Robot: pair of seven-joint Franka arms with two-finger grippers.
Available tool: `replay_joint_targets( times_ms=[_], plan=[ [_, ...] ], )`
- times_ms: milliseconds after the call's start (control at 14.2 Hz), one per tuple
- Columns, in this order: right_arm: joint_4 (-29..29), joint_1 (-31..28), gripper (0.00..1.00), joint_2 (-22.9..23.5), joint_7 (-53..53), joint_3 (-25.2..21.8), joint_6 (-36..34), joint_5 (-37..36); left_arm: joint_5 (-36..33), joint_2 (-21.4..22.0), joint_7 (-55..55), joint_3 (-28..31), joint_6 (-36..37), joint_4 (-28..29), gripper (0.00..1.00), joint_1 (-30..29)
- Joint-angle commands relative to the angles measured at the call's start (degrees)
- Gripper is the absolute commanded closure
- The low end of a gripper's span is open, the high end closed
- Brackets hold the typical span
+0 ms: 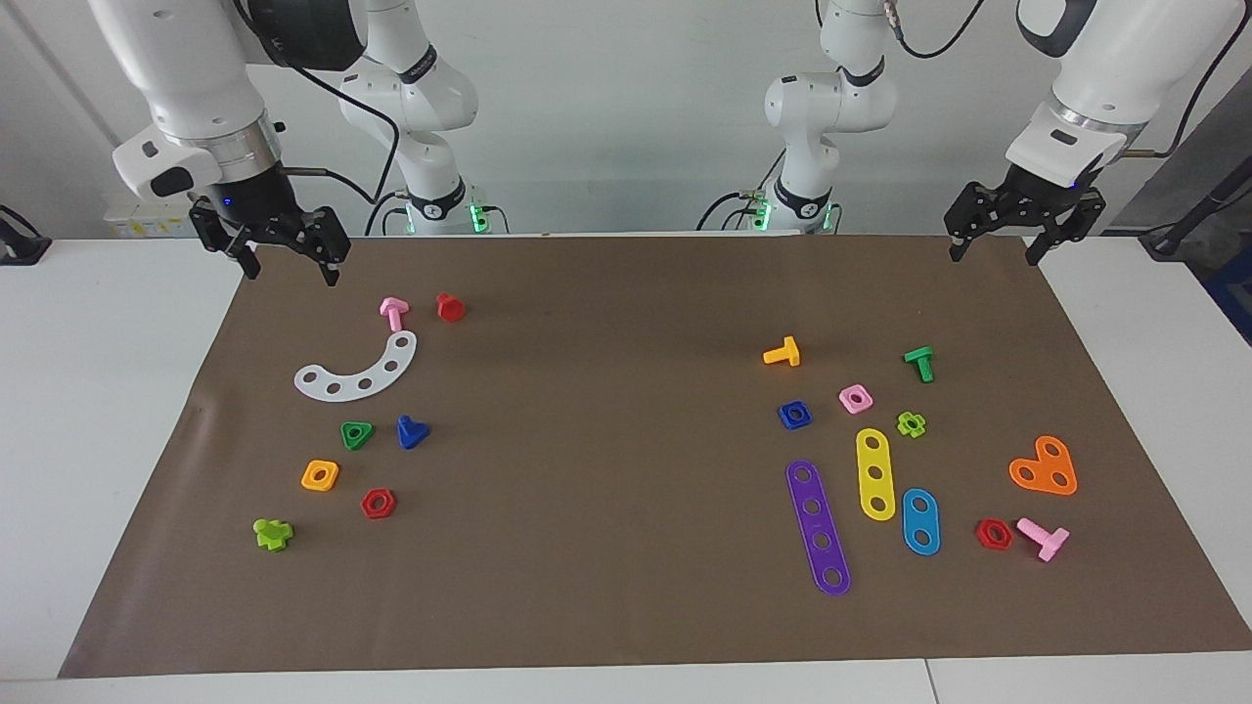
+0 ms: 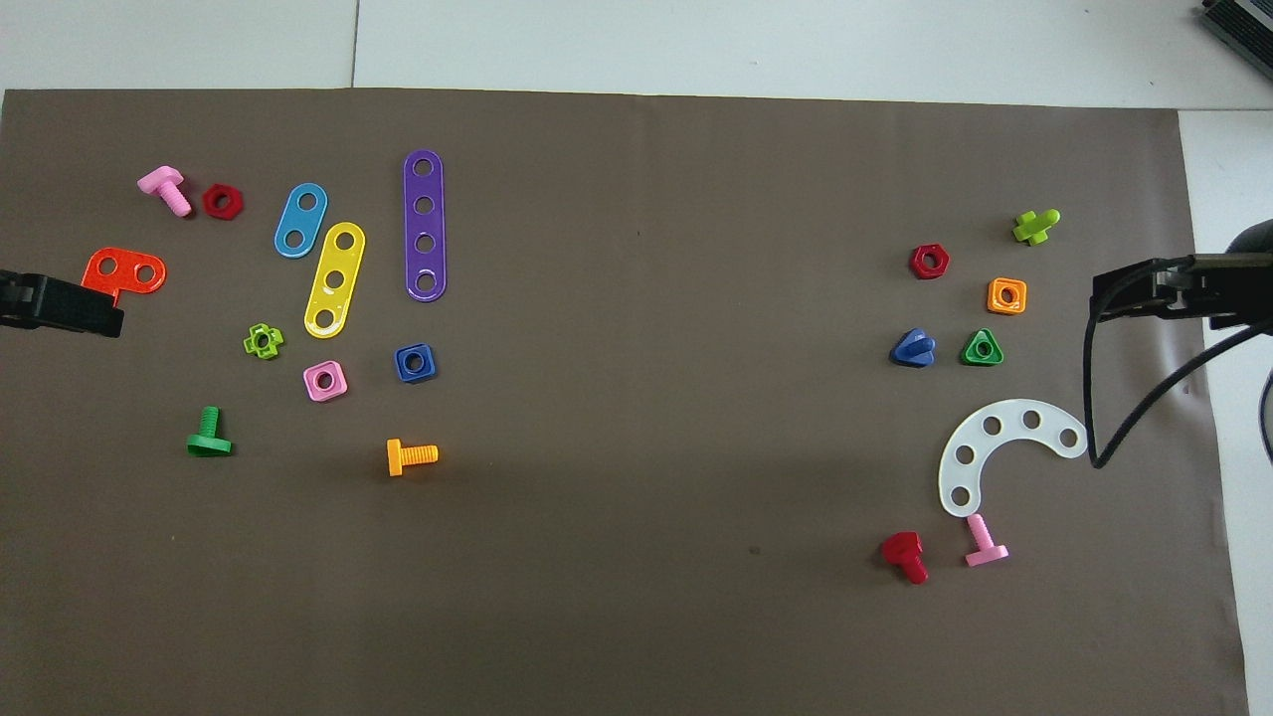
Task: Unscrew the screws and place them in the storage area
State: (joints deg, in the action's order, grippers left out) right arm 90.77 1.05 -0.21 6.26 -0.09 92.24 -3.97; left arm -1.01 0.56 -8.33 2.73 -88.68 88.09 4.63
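The blue screw [image 1: 412, 431] [image 2: 913, 348] lies loose on the brown mat [image 1: 626, 548] toward the right arm's end, beside a green triangular nut [image 1: 356, 434] [image 2: 982, 348]. My right gripper [image 1: 290, 272] [image 2: 1124, 293] hangs open and empty, raised over the mat's corner by its own base, well away from the screw. My left gripper [image 1: 993, 254] [image 2: 60, 303] waits open and empty, raised over the mat's corner at the left arm's end.
Around the screw lie a white curved strip [image 1: 357, 372], an orange square nut [image 1: 320, 475], a red hex nut [image 1: 378, 504], a lime bolt [image 1: 273, 533], and pink [image 1: 393, 313] and red [image 1: 450, 307] bolts. Strips, nuts and bolts, including a purple strip [image 1: 819, 527], cluster at the left arm's end.
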Motion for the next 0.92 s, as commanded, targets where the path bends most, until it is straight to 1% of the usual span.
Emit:
replay_joint_targets(
  times_ms=[0,212,848],
  plan=[
    [0.99,-0.52,0.0,-0.67,0.77,0.53,-0.31,0.72,-0.22,1.11,-0.2,-0.45,0.61,1.12,0.0,-0.58],
    [0.99,-0.17,0.0,-0.67,1.38,1.23,-0.39,0.72,-0.22,1.11,-0.2,-0.45,0.52,1.12,0.0,-0.58],
    [1.07,0.18,0.0,-0.93,1.39,1.23,-0.92,1.95,-0.22,1.11,-0.2,-0.45,0.52,1.12,0.0,-0.58]
  ],
)
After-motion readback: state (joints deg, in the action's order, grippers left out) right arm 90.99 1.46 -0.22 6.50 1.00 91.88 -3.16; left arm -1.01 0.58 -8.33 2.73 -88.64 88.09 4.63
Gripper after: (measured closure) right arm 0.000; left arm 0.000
